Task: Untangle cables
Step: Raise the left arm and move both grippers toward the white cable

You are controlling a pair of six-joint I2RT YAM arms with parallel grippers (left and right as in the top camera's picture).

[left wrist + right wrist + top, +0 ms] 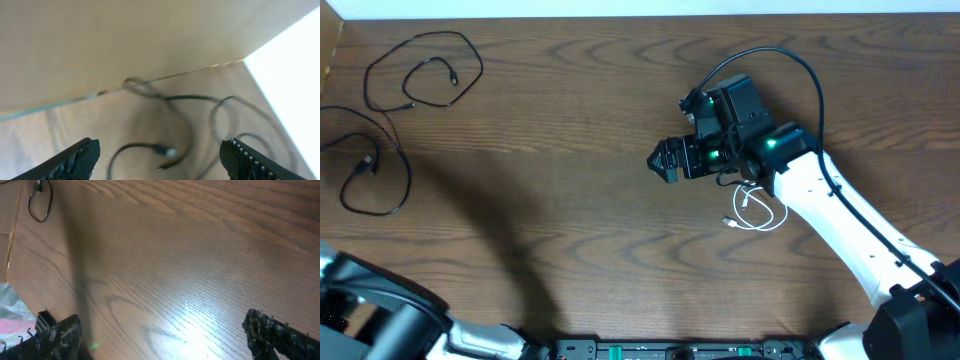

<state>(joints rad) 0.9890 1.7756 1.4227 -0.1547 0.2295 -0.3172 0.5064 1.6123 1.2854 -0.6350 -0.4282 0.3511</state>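
While the left gripper [159,145] gapes over black cables [195,97], the right gripper [161,319] hangs wide-open.

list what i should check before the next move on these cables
1. white cable apart from the black ones: ok, it lies alone beside the right arm.
2. upper black cable free of lower black cable: cannot tell, they seem to meet near the left edge of the table.
3. left gripper empty: ok, fingers wide apart, nothing between them.
4. right gripper empty: ok, open over the table.
5. knots left in either black cable: cannot tell, too thin to trace.
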